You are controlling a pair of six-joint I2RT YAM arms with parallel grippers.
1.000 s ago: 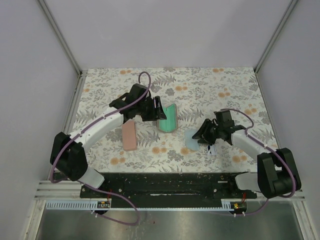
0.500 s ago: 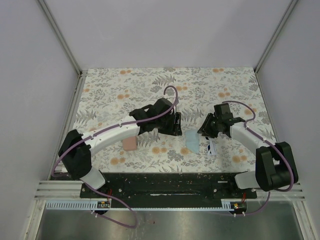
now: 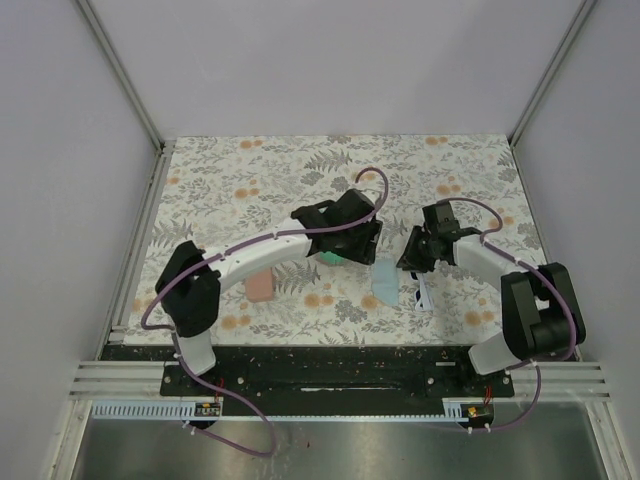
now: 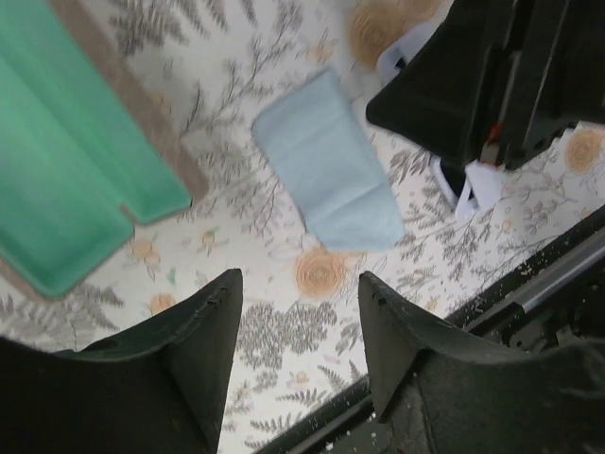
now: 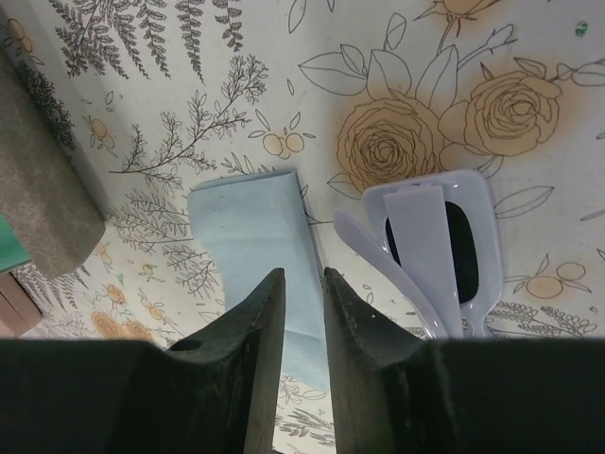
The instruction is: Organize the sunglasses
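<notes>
White-framed sunglasses are folded and lie flat on the floral worktop. They sit just beside the light blue cloth, at its 3 o'clock in the right wrist view.

Right end effector is over the cloth's edge, fingers a narrow slit apart, nothing held.

Left end effector is about half open and empty. The green-lined open case is at its 10 o'clock and the cloth at 12.

On my right wrist feed, the right gripper hangs over a light blue cloth, its fingers drawn near each other with a slim gap and nothing between them. Folded white-framed sunglasses lie just beside the cloth on the floral table cover. A tan case pokes in at the left.
</notes>
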